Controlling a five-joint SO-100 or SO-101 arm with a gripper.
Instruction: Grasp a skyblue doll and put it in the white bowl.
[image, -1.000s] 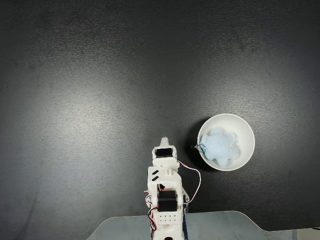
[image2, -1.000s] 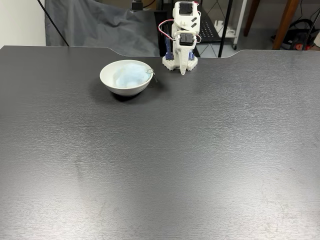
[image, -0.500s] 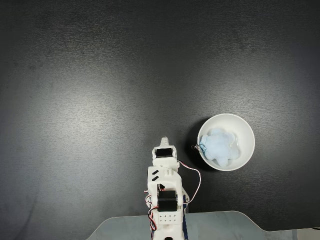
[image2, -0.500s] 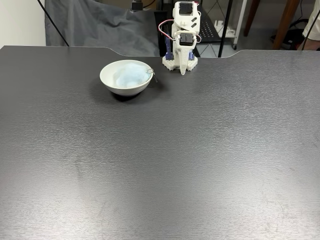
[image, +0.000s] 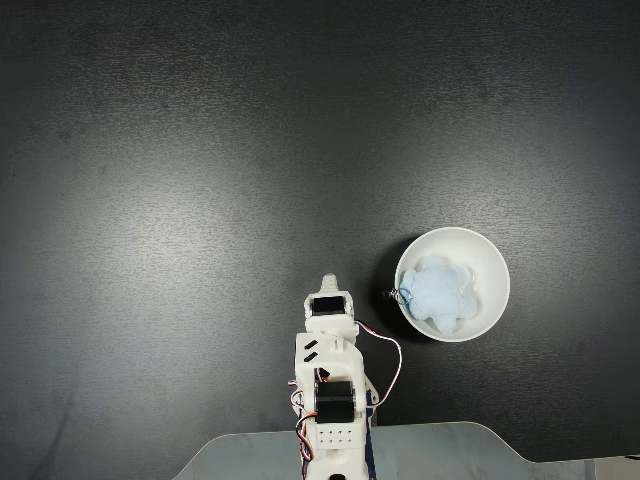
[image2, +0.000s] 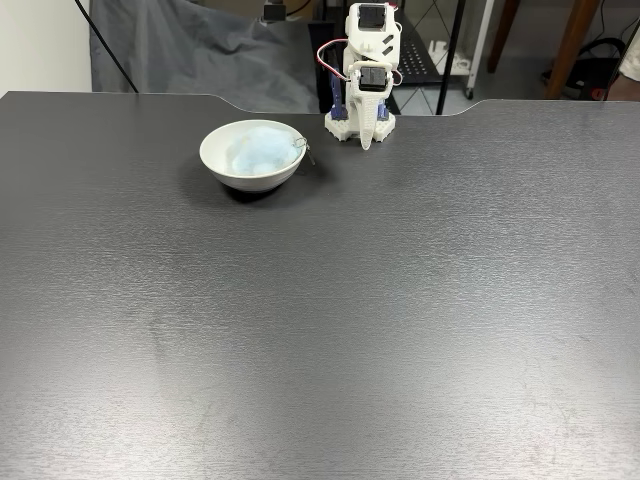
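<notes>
In the white bowl (image: 490, 262), skyblue doll (image: 437, 293) unmoved, folded arm's fingers (image2: 367, 137) still closed

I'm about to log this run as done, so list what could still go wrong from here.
1. The skyblue doll lies in the white bowl, but its metal key-ring hangs over the rim on the arm's side; a snag there might tug the doll out.
2. The bowl stands close to the folded arm, whose gripper points down at the table; a sideways swing on restart could knock the bowl.
</notes>
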